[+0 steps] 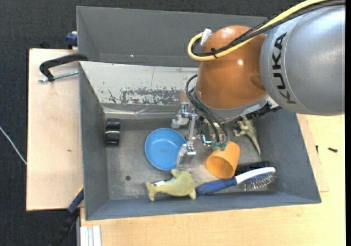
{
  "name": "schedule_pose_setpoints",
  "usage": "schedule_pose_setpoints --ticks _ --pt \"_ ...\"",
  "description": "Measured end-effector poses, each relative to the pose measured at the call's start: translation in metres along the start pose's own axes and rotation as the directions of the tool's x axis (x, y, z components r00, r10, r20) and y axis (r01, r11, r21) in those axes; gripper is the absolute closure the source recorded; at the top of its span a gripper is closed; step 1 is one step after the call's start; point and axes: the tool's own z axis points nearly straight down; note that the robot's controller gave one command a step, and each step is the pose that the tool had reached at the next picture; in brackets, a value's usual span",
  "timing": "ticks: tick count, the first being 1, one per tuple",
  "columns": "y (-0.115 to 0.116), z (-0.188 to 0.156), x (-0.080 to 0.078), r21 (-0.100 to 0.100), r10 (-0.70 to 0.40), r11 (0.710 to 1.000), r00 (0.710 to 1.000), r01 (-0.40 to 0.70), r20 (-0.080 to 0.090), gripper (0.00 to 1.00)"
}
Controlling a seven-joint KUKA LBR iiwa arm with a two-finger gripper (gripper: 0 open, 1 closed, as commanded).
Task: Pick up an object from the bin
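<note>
Down over grey bin floor [129,160] (scuffed), pincer [203,149] apart between blue bowl [162,149], orange cup [225,161]

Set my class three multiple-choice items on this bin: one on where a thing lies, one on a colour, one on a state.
1. The black cylinder lies: A) near the bin wall at the view's left; B) in the middle; C) in the far right corner.
2. The bowl is: A) red; B) blue; C) white.
3. The orange cup is: A) upright; B) upside down; C) lying on its side.

Answers: 1 A, it sits alone by that wall. 2 B, it is blue throughout. 3 C, its side rests on the floor.
</note>
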Motion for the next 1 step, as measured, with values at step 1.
schedule_pose_setpoints --ticks 1 --pt "-0.0001 0.1256 -0.0579 0.0 -0.136 0.991 0.991 0.136 0.012 0.0"
